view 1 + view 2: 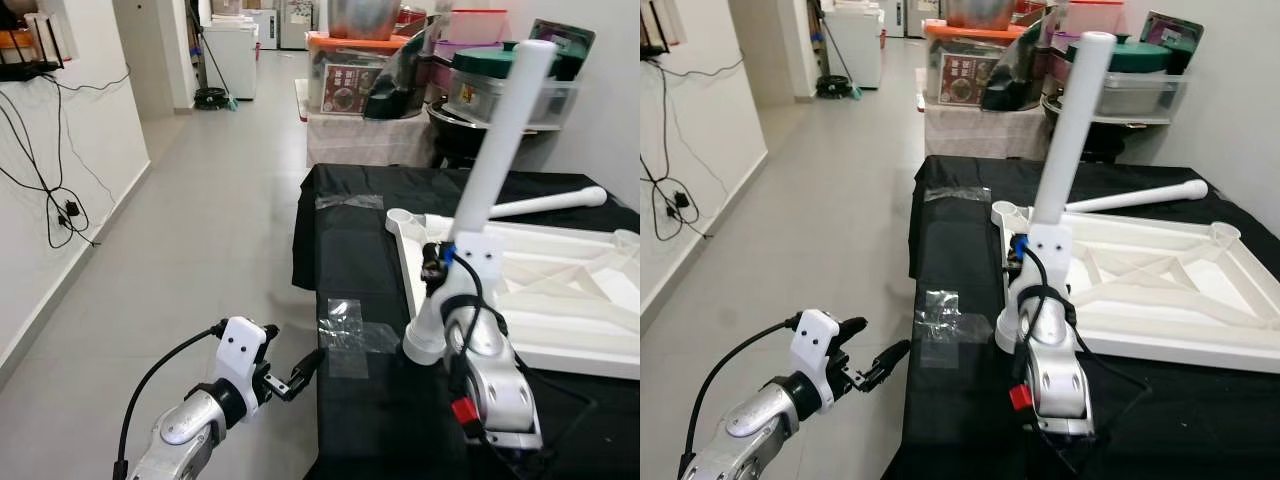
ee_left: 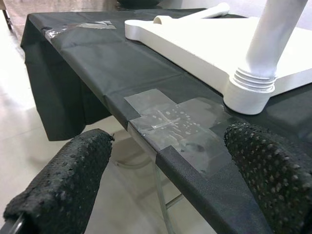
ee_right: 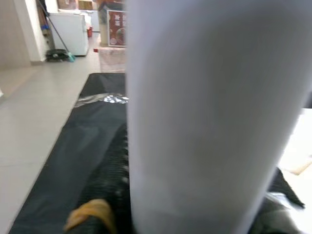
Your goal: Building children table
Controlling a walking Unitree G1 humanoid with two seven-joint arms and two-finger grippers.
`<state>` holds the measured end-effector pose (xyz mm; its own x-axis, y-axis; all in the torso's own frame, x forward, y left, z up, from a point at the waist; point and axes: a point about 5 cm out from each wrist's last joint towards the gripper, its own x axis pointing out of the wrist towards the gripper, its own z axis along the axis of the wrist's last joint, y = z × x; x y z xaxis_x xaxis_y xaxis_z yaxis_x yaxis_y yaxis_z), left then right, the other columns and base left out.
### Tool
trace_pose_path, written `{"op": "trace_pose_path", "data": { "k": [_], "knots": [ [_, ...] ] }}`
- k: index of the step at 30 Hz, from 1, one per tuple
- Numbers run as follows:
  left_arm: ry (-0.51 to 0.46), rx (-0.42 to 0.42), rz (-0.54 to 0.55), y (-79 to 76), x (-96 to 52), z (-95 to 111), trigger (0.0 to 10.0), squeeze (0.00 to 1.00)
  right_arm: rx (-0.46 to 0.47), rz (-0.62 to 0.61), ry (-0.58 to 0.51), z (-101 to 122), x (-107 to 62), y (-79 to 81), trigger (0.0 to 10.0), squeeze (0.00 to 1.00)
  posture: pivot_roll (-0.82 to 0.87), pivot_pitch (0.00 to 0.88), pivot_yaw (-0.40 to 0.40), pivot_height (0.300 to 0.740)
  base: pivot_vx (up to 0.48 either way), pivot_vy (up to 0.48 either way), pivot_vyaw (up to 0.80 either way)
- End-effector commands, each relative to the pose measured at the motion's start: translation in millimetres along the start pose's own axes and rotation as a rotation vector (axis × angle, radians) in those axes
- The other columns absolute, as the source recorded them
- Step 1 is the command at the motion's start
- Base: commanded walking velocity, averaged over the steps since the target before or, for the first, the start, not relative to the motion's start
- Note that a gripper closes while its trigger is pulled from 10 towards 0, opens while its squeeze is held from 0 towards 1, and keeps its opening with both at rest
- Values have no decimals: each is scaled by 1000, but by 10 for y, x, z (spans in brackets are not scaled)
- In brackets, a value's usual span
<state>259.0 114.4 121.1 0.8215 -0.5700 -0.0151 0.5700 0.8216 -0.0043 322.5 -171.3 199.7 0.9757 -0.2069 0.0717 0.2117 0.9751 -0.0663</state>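
While white leg [image 1: 500, 150] stands tilted in corner socket [image 1: 432, 345] of upside-down tabletop [image 1: 560, 290], right gripper [image 1: 445, 262] clamps it about halfway up. Judgement: straighten leg, twist until seated. Left gripper [image 1: 300, 378] spread, idle beside black cloth [image 1: 380, 420]. 1 spare leg [image 1: 550, 203] beyond.

One worktop [image 1: 380, 420] under black cloth is carrying one white tabletop [image 1: 560, 290]; two white legs are showing, one leg [image 1: 495, 180] standing upright in a corner socket, another leg [image 1: 550, 203] lying beyond the tabletop; two patches of clear tape [image 1: 345, 325] are sticking to the cloth, the farther patch [image 1: 348, 201] near the back edge; two robot arms are reaching in.
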Motion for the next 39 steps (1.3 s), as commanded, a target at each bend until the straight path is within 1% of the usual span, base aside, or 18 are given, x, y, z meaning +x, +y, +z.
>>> {"op": "trace_pose_path", "data": {
  "k": [1,3,4,5,6,7,8,9,13,14,15,19,20,27,34,36,38,39],
  "knots": [
    [20,-12,-2,-3,-13,-47,10000,0,26,-10,-80,117,49,-46,10000,1000,59,0,-68,740,0,0,0],
    [19,-14,-1,-6,-16,-48,10000,0,107,108,-78,159,100,-8,10000,1000,60,0,-68,740,0,0,0],
    [19,-14,-1,-7,-16,-50,10000,0,111,195,-104,196,133,12,10000,757,66,0,-75,740,0,0,0],
    [19,-14,-1,-7,-16,-50,10000,0,111,195,-104,196,133,12,10000,757,66,0,-75,740,0,0,0],
    [20,-13,0,-8,-16,-52,10000,0,92,276,-138,242,151,24,10000,271,66,0,-75,740,0,0,0],
    [20,-13,0,-8,-16,-52,10000,0,92,276,-138,242,151,24,10000,271,66,0,-75,740,0,0,0],
    [19,-12,3,-2,-18,-49,10000,0,67,412,-146,238,191,-1,10000,0,69,0,-72,740,0,0,0],
    [19,-12,3,-2,-18,-49,10000,0,67,412,-146,238,191,-1,10000,0,69,0,-72,740,0,0,0],
    [18,-12,4,12,-21,-46,10000,0,-22,918,-110,216,162,-186,10000,0,72,0,-74,740,0,0,0],
    [18,-12,4,12,-21,-46,10000,0,-22,918,-110,216,162,-186,10000,0,72,0,-74,740,0,0,0],
    [22,-9,2,24,-22,-54,10000,0,-98,965,-89,216,254,-244,10000,0,67,0,-68,740,0,0,0],
    [19,-5,0,25,2,-39,10000,0,-92,994,-106,251,362,-191,9961,0,73,0,-73,740,0,0,0],
    [15,-4,1,24,9,-26,10000,0,-68,1040,-111,245,366,-129,0,0,81,0,-76,740,0,0,0],
    [20,-3,15,38,-44,-44,10000,0,-23,1180,-126,226,302,-7,0,0,94,0,-83,740,0,0,0],
    [25,-6,10,21,-54,-59,10000,0,-6,1184,-131,160,277,-51,0,0,87,0,-77,740,0,0,0],
    [24,-5,8,21,-48,-54,10000,0,-31,1118,-111,134,286,-63,0,0,80,0,-80,740,0,0,0],
    [20,-4,8,27,-32,-42,10000,0,-45,832,-36,70,349,-75,0,0,78,0,-79,740,0,0,0],
    [20,-8,8,21,-28,-46,10000,0,-83,638,7,-5,363,-105,0,0,65,0,-65,740,0,0,0]
  ]
}}
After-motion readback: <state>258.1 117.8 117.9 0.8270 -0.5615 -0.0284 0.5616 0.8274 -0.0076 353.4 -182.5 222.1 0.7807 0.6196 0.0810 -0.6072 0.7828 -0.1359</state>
